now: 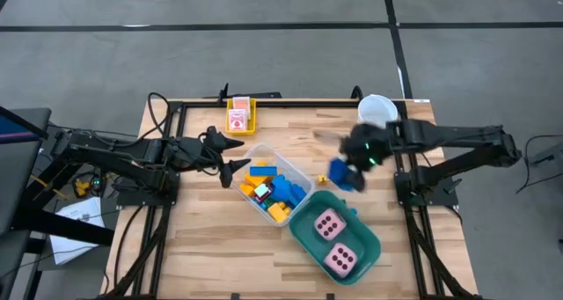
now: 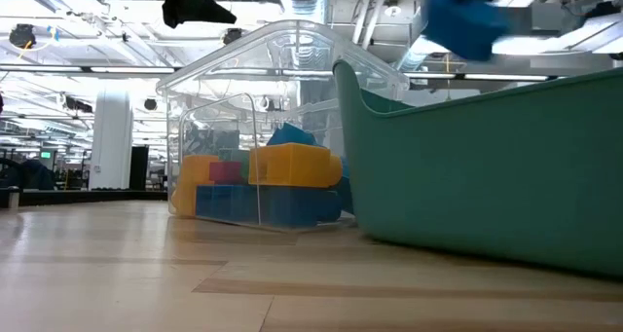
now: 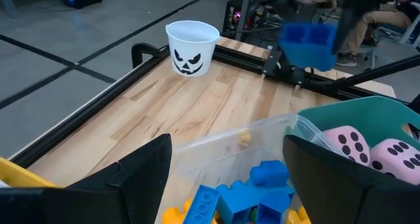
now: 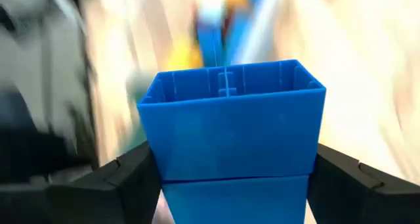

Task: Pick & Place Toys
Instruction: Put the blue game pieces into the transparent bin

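Wooden table (image 1: 202,247), seen from above: the work surface I am driving both arms over. On it, toward the front right, sits the teal tub (image 1: 310,231), which already holds the two pink dice (image 1: 329,223); they lie side by side, dotted faces up. Touching the tub's corner, and set diagonally at mid-table, is the clear bin (image 1: 260,150), piled with blue, yellow and orange bricks (image 1: 274,192). I judge this bin to be the drop point for bricks, since the sorted ones are gathered there.

The right gripper (image 1: 350,175) is in the air just beside the bin's right end, above the table, its jaws closed on a blue brick (image 4: 233,129). The brick is clamped on its two side walls, hollow underside toward the wrist camera, a hold that should let it fall free into the bin.

The left gripper (image 1: 230,156) waits at the bin's left end, jaws wide and carrying nothing, evidently parked clear of the delivery path.

At the back edge stand a white cup (image 1: 376,111) and a small yellow tray of cards (image 1: 238,117), both well apart from the action.
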